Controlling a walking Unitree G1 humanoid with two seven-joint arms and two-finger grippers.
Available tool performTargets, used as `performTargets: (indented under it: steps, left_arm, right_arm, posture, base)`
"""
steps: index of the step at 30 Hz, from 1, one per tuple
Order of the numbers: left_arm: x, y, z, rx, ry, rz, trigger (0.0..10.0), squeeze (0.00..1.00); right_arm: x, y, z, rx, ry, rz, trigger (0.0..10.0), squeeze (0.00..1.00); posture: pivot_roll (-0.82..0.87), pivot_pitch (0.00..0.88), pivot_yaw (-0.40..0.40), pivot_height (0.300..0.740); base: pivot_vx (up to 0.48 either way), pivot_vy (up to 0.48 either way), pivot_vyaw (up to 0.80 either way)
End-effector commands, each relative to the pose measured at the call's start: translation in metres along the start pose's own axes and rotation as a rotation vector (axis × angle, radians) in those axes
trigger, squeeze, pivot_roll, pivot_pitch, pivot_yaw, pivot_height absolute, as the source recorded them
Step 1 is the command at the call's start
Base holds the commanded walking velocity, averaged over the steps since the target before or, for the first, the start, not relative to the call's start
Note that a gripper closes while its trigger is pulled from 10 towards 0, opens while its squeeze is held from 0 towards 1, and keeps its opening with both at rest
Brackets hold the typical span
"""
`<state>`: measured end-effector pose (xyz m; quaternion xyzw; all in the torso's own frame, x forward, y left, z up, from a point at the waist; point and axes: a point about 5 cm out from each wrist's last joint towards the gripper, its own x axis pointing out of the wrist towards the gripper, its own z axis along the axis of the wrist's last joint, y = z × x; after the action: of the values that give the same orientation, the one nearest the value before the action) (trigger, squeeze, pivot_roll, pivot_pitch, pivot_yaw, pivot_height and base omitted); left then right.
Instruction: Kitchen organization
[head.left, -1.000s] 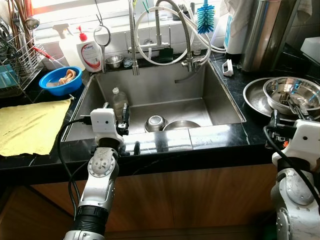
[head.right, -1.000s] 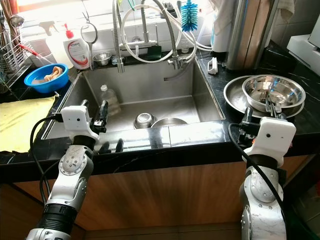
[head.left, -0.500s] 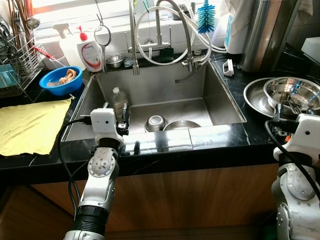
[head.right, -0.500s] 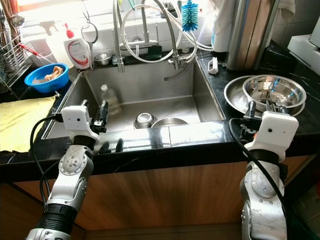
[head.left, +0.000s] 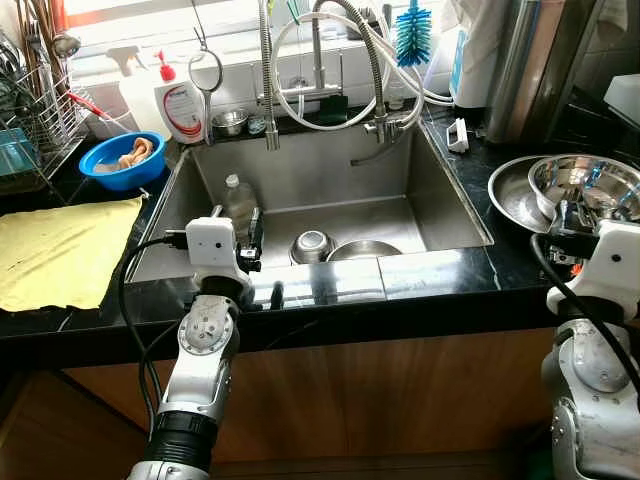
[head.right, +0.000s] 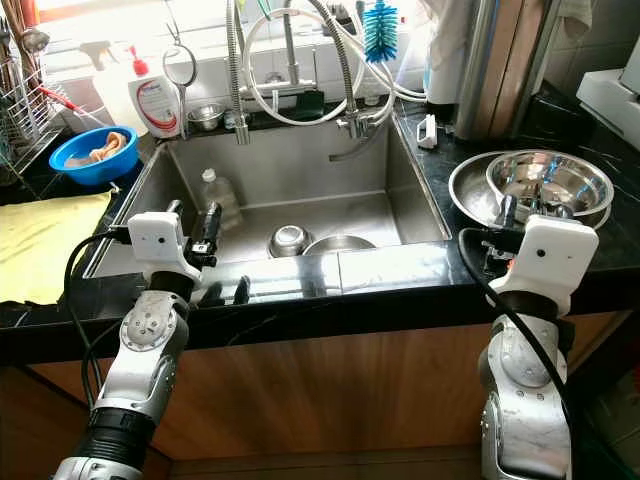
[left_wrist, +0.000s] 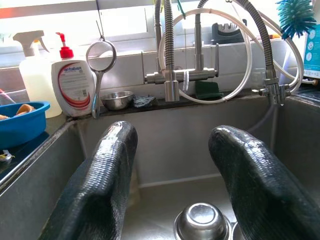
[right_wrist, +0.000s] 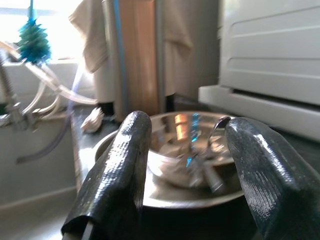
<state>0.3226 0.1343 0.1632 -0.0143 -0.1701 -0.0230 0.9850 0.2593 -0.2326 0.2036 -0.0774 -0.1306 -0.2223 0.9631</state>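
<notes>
My left gripper hangs open over the front left edge of the steel sink. Beyond its fingers, a small steel bowl lies upside down on the sink floor, beside a flat steel pan. A clear plastic bottle stands in the sink just ahead of that gripper. On the right counter, my right gripper is open, pointing at a steel bowl that holds cutlery. That bowl rests in a wider steel dish.
A yellow cloth covers the left counter, with a blue bowl and a dish rack behind it. Soap bottle, strainer and coiled faucets line the back ledge. A tall steel canister stands back right.
My right gripper has hardly moved and is still near the steel bowl with cutlery. The left gripper has barely shifted.
</notes>
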Motion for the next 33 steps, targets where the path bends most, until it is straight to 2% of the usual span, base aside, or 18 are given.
performTargets:
  steps: [1, 4, 16, 19, 21, 25, 30, 33]
  left_arm:
    - [-0.001, 0.003, 0.001, -0.002, 0.001, 0.005, 10.0, 0.00]
    - [-0.001, 0.002, 0.001, -0.002, -0.001, 0.000, 10.0, 0.00]
    - [0.000, 0.003, 0.002, 0.000, -0.005, 0.001, 10.0, 0.00]
    - [0.000, 0.004, 0.002, 0.001, -0.007, 0.005, 10.0, 0.00]
    - [0.001, 0.005, 0.002, 0.002, -0.008, 0.009, 10.0, 0.00]
    - [0.001, 0.005, 0.002, 0.003, -0.008, 0.012, 10.0, 0.00]
    - [0.000, 0.005, 0.002, 0.000, -0.006, 0.011, 10.0, 0.00]
    - [0.000, 0.005, 0.001, 0.000, -0.005, 0.011, 10.0, 0.00]
  right_arm:
    - [0.003, -0.003, 0.009, 0.002, -0.046, -0.032, 10.0, 0.00]
    - [0.003, -0.011, 0.012, 0.007, -0.071, -0.105, 10.0, 0.00]
    - [0.004, -0.015, 0.011, 0.022, -0.063, -0.139, 10.0, 0.00]
    - [0.005, -0.010, 0.013, 0.035, -0.076, -0.102, 10.0, 0.00]
    - [0.001, 0.006, 0.019, 0.006, -0.115, 0.031, 10.0, 0.00]
    - [-0.008, 0.017, 0.020, -0.048, -0.139, 0.122, 10.0, 0.00]
    - [-0.014, 0.018, 0.019, -0.079, -0.137, 0.142, 10.0, 0.00]
    - [-0.019, 0.017, 0.017, -0.133, -0.132, 0.157, 10.0, 0.00]
  posture:
    - [-0.27, 0.000, 0.113, 0.740]
    - [-0.27, 0.000, 0.115, 0.740]
    - [-0.27, 0.000, 0.114, 0.740]
    - [-0.27, 0.000, 0.113, 0.740]
    - [-0.27, 0.000, 0.115, 0.740]
    - [-0.27, 0.000, 0.114, 0.740]
    - [-0.28, 0.000, 0.115, 0.740]
    - [-0.28, 0.000, 0.115, 0.740]
  base:
    - [0.000, 0.000, 0.00]
    - [0.000, 0.000, 0.00]
    - [0.000, 0.000, 0.00]
    - [0.000, 0.000, 0.00]
    - [0.000, 0.000, 0.00]
    - [0.000, 0.000, 0.00]
    - [0.000, 0.000, 0.00]
    - [0.000, 0.000, 0.00]
